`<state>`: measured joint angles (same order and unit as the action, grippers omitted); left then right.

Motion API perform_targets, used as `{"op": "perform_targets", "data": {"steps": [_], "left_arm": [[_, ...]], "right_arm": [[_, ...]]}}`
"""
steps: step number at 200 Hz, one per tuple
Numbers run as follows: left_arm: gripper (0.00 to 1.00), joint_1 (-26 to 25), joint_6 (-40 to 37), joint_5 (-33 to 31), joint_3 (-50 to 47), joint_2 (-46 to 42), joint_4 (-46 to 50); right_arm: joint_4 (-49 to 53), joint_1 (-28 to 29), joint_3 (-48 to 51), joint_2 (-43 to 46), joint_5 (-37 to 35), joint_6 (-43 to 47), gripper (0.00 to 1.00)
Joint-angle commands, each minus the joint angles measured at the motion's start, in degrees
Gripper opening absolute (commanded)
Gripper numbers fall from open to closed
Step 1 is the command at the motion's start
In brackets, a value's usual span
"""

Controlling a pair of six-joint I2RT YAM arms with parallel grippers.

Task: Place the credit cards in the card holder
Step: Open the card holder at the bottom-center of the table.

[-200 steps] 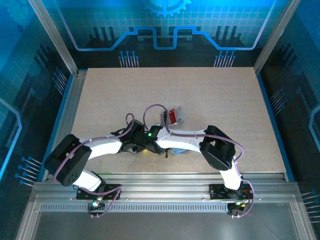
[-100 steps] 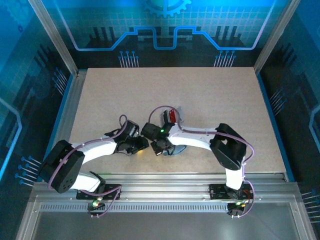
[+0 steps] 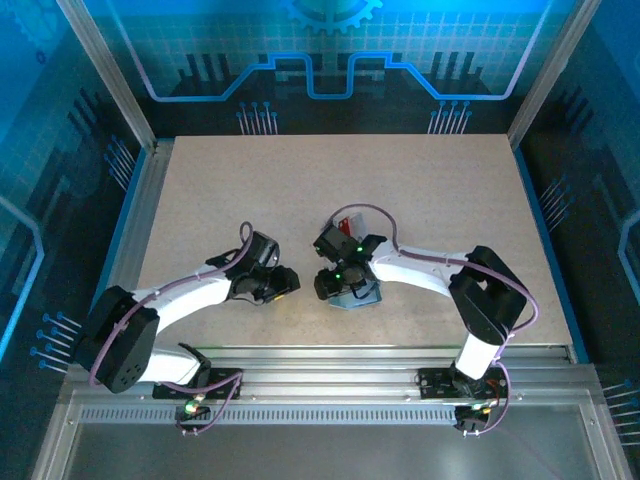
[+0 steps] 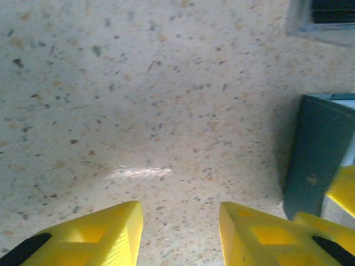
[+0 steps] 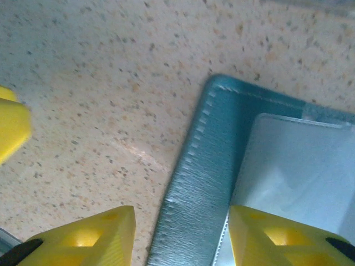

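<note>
Card holder [image 5: 194,183]: standing partly open on table [image 3: 420,190], directly under right gripper [image 5: 180,235]; pale grey panel [image 5: 299,177] inside, card or lining I cannot tell.
Right gripper: clenched a second ago, now released, jaws astride holder's stitched edge, gripping nothing.
Left gripper [image 4: 180,221]: widening, empty, drawn aside over bare table.
Red card [image 3: 346,222]: beyond holder, still outside.
Meaning: one insertion probably finished; red card remains.

Top view: even, fairly bright overhead light on table [image 3: 420,190]; blue glow from backlit walls [image 3: 60,200]; soft shadows beneath arms [image 3: 190,295]. Left wrist view: pale glare streak on table, cool cast. Wrist views soft, bottom edges defocused.
</note>
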<state>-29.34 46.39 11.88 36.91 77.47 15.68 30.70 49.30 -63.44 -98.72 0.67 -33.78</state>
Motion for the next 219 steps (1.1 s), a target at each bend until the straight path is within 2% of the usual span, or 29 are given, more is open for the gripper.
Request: {"op": "perform_targets", "data": {"steps": [1, 32, 68, 85, 98, 150, 219], "left_arm": [[0.43, 0.41, -1.52, 1.99, 2.10, -1.73, 3.48], [0.40, 0.19, -1.31, 3.73, 3.28, -2.57, 3.51], [0.18, -2.23, -0.74, 5.28, 6.03, -0.03, 1.81], [0.08, -2.80, 0.29, 6.39, 7.72, 2.35, -0.04], [0.04, -3.46, 0.75, 6.28, 9.42, 4.03, -0.54], [0.00, -4.71, 2.00, 6.49, 14.56, 12.63, -2.55], [0.00, -6.33, 2.76, 7.07, 15.74, 21.58, -7.72]], "right_arm": [[-4.03, -1.02, 1.82, 0.31, 5.49, 0.34, 0.49], [-8.73, -2.87, 4.75, 0.39, 10.30, -0.65, 0.49], [-9.91, -4.25, 6.04, 0.50, 11.70, -0.85, 0.46], [-10.60, -4.53, 6.80, 0.62, 12.44, -0.85, 0.39], [-11.22, -4.76, 7.58, 0.79, 12.92, -0.85, 0.35], [-12.11, -6.26, 9.21, 0.80, 14.03, -0.56, 0.14], [-12.50, -7.15, 10.08, 1.73, 15.83, 0.19, 0.10]]}}
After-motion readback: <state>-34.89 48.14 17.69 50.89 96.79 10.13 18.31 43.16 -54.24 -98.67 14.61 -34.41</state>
